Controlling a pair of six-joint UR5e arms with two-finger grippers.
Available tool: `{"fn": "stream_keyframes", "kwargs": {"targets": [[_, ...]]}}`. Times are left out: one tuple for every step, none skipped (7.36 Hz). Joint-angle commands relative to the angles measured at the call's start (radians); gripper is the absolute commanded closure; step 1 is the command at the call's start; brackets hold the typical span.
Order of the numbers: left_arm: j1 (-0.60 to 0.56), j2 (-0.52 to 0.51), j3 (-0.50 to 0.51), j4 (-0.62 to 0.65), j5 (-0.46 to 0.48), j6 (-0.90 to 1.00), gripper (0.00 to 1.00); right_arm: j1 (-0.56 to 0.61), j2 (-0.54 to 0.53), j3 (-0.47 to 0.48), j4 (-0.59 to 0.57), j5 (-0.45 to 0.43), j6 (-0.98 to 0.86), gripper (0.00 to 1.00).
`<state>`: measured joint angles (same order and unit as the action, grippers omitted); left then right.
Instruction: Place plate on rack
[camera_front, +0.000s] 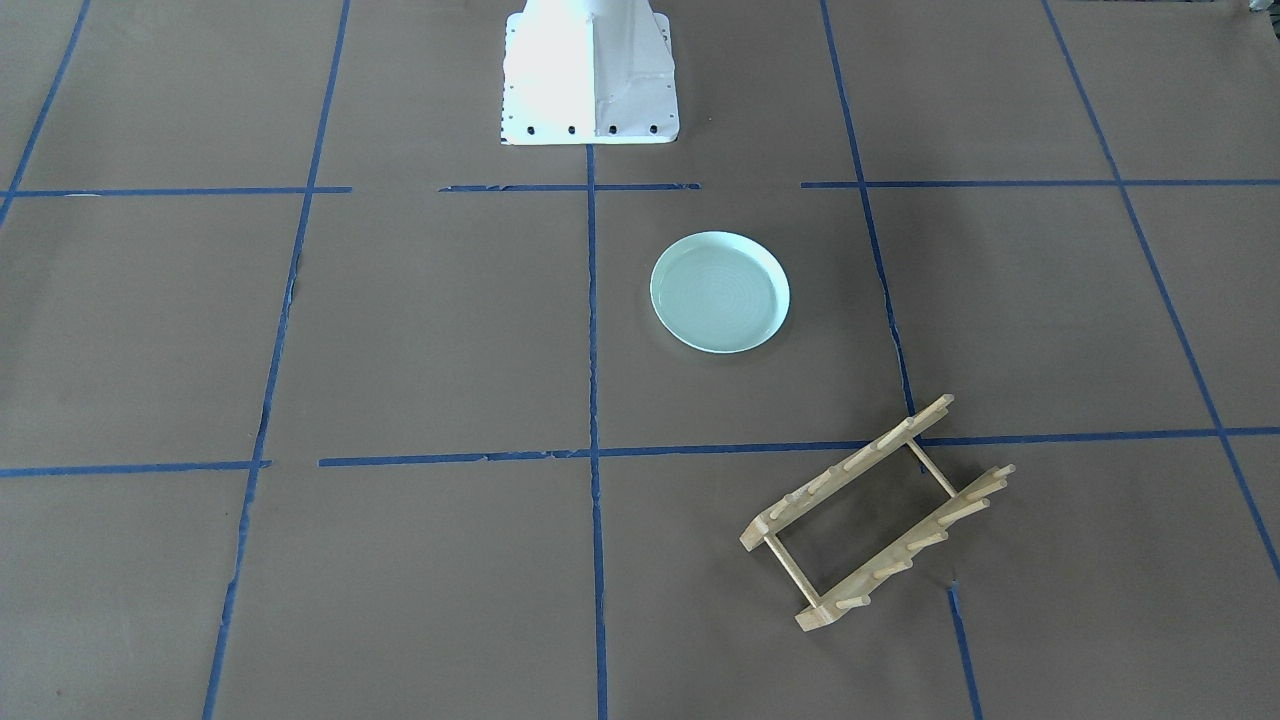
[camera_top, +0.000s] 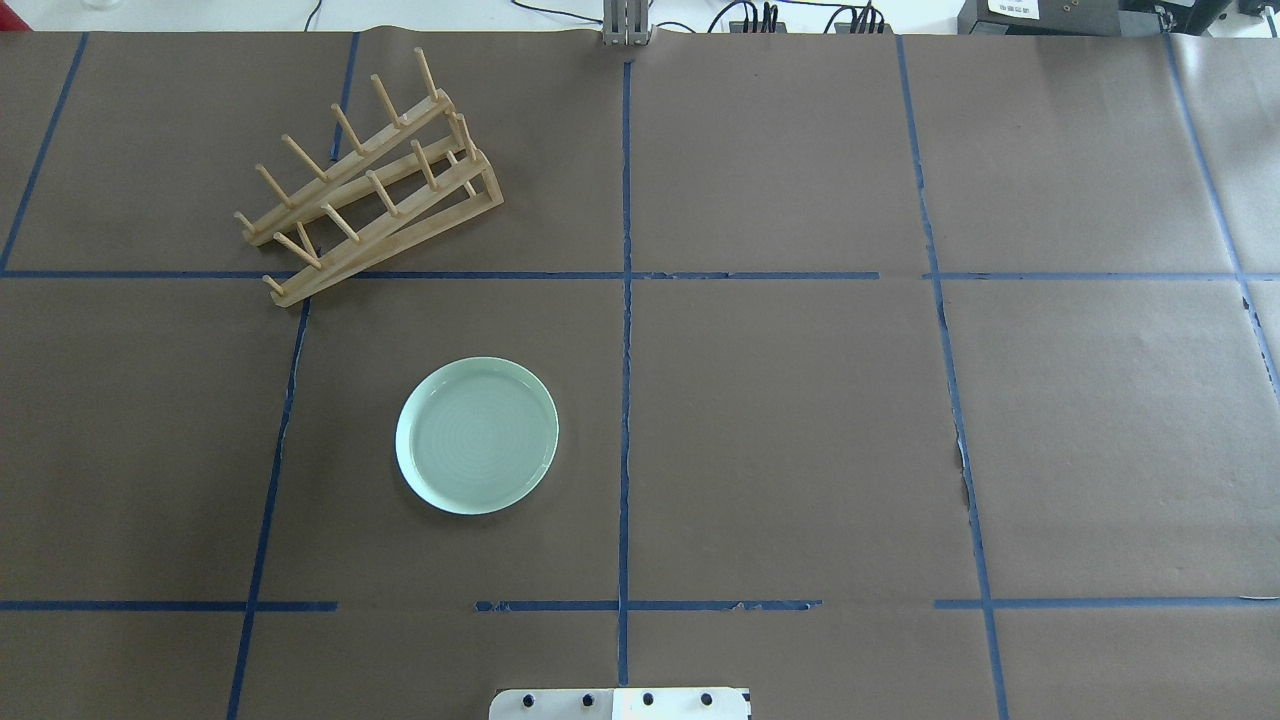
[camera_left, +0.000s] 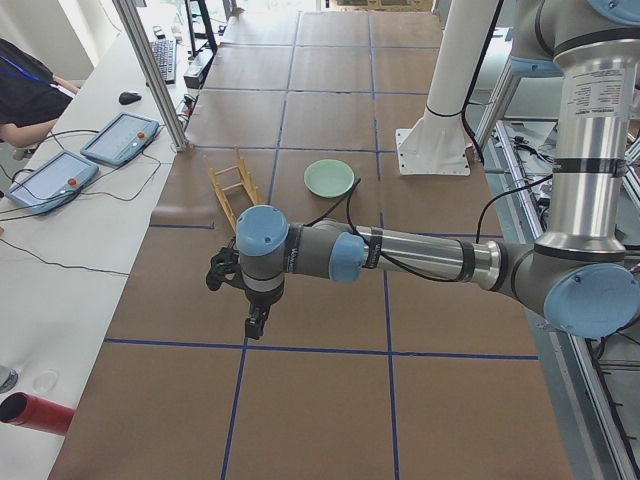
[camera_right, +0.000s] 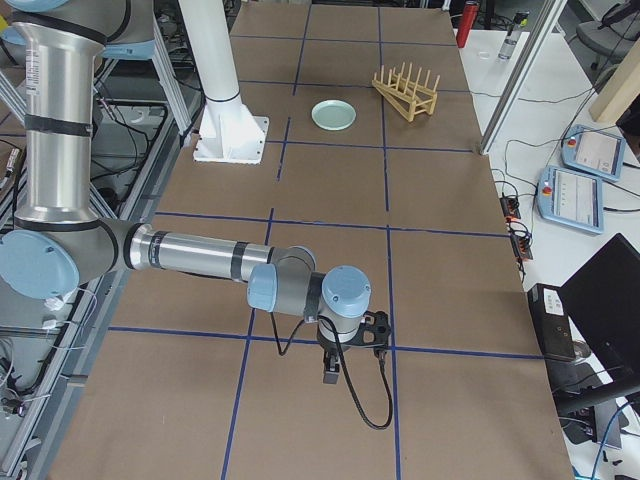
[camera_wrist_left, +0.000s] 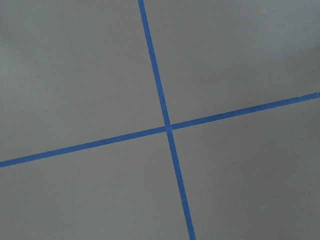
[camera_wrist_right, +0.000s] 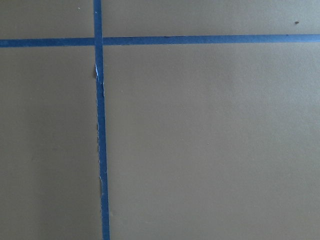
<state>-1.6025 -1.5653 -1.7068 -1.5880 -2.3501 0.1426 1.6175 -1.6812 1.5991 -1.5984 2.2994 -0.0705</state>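
Note:
The pale mint-green plate (camera_top: 477, 435) lies flat and upright on the brown table cover, left of the centre tape line; it also shows in the front view (camera_front: 720, 292). The light wooden rack (camera_top: 370, 180) stands empty at the far left, skewed to the tape lines, also in the front view (camera_front: 880, 510). My left gripper (camera_left: 256, 325) hangs over the table's left end, far from both. My right gripper (camera_right: 331, 372) hangs over the right end. Both show only in side views, so I cannot tell whether they are open or shut.
The white robot base (camera_front: 588, 75) stands at the table's near edge, centre. Blue tape lines (camera_top: 626, 300) grid the cover. Tablets (camera_left: 122, 137) and cables lie on the operators' bench beyond the rack. A red cylinder (camera_left: 38, 413) lies at the left end.

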Motion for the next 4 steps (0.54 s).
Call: {"fn": "stream_keyframes", "kwargs": {"targets": [[0.004, -0.008, -0.005, -0.019, 0.0, 0.005, 0.0, 0.001, 0.0, -0.001, 0.0, 0.0, 0.0, 0.0], [0.004, -0.01, 0.007, -0.105, -0.003, -0.001, 0.0, 0.001, 0.0, 0.001, 0.0, 0.0, 0.0, 0.0], [0.006, -0.007, 0.01, -0.201, -0.017, -0.027, 0.0, -0.001, 0.0, -0.001, 0.0, 0.0, 0.0, 0.0], [0.06, -0.009, 0.001, -0.21, -0.052, -0.195, 0.0, -0.001, 0.0, 0.001, 0.0, 0.0, 0.0, 0.0]]}}
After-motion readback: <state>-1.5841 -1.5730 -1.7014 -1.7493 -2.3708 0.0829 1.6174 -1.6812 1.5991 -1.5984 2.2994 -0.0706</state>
